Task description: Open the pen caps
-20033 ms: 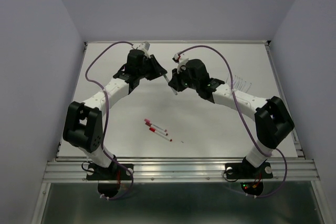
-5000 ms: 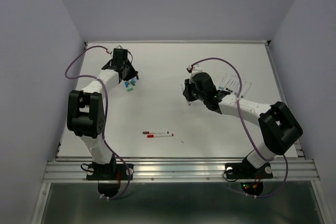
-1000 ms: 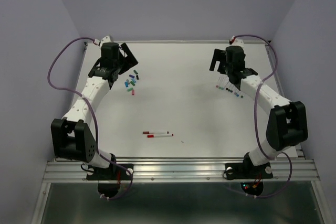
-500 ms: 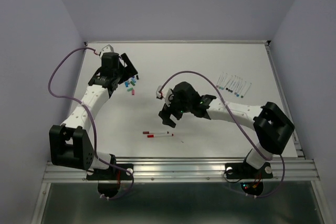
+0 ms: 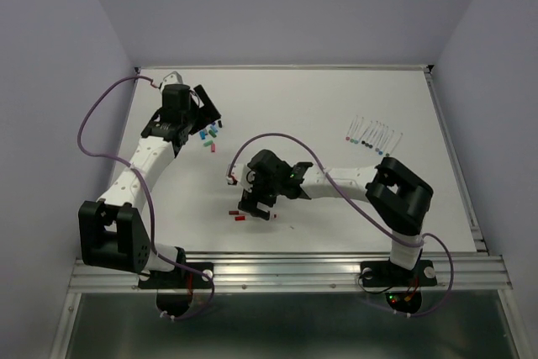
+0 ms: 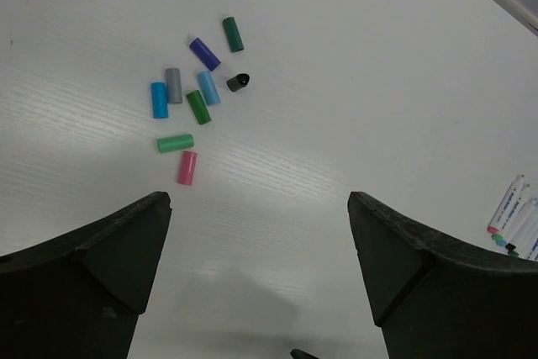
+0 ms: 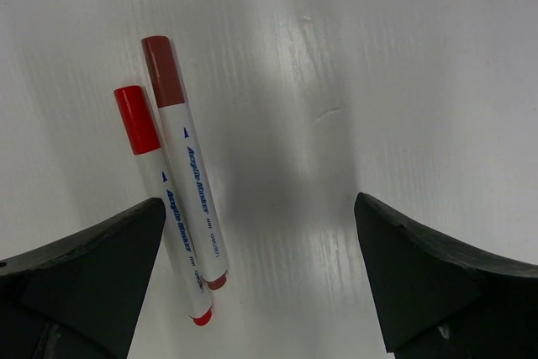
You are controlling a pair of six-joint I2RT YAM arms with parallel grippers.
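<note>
Bright, even overhead light is washing out the table [image 5: 353, 107]. In the right wrist view a soft shadow is falling beside the pens [image 7: 195, 199], with faint glare streaking nearby; everything's looking sharp.

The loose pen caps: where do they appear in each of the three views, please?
Top external: the loose pen caps lie in the upper left, just beside the left claw.
Left wrist: upper left of centre, beyond the open claw.
Right wrist: not in it; only two red pens show.
Shared landmark: the row of pens, also at the left wrist view's right edge.
</note>
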